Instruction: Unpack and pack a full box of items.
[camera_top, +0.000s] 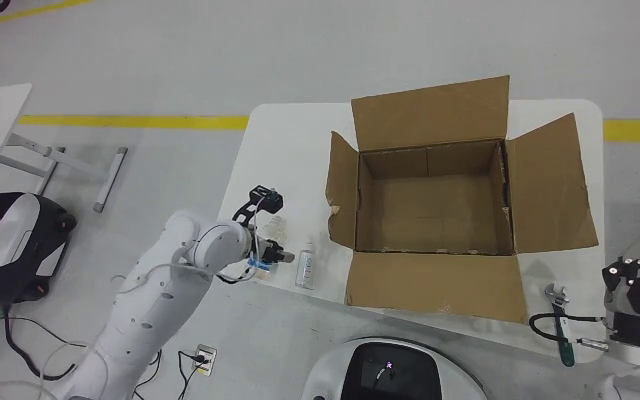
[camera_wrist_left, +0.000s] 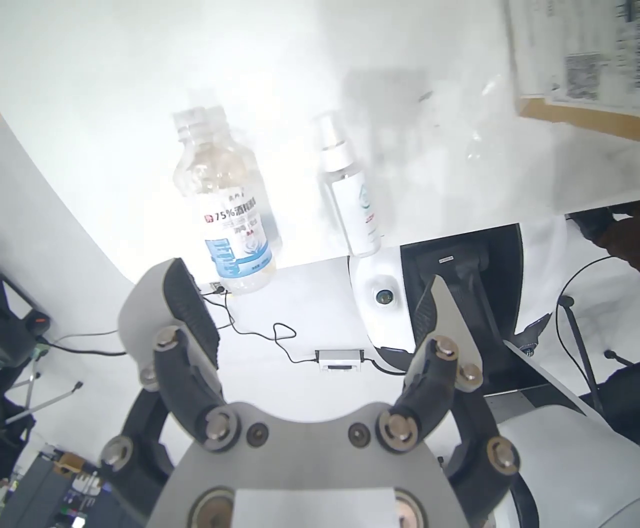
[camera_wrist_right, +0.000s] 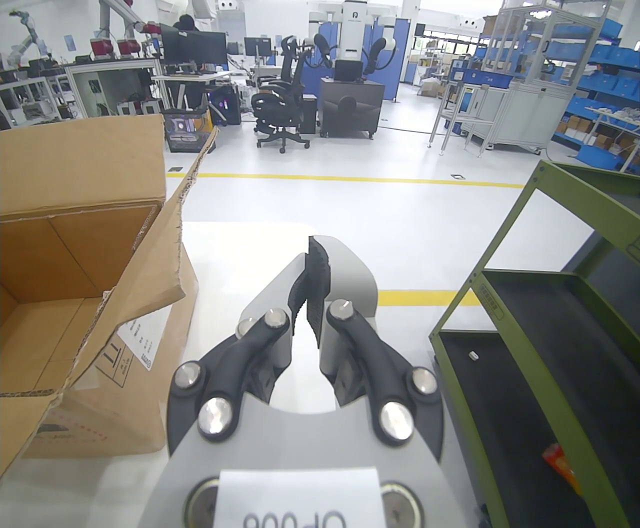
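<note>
From above, an open brown cardboard box (camera_top: 430, 110) sits flaps-out on the white rounded bench (camera_top: 290, 140). A small white spray bottle (camera_top: 306, 270) lies near the bench edge, beside the box. Off the left wrist, the left pincer (camera_wrist_left: 303, 272) is spread wide just short of a clear plastic bottle with a blue-and-white label (camera_wrist_left: 232, 220), lying beside the sprayer. It looks smooth, liquid-filled and apt to roll, so I'd grip across the labelled belly. Off the right wrist, the right pincer (camera_wrist_right: 312, 295) is pressed together near the box.
</note>
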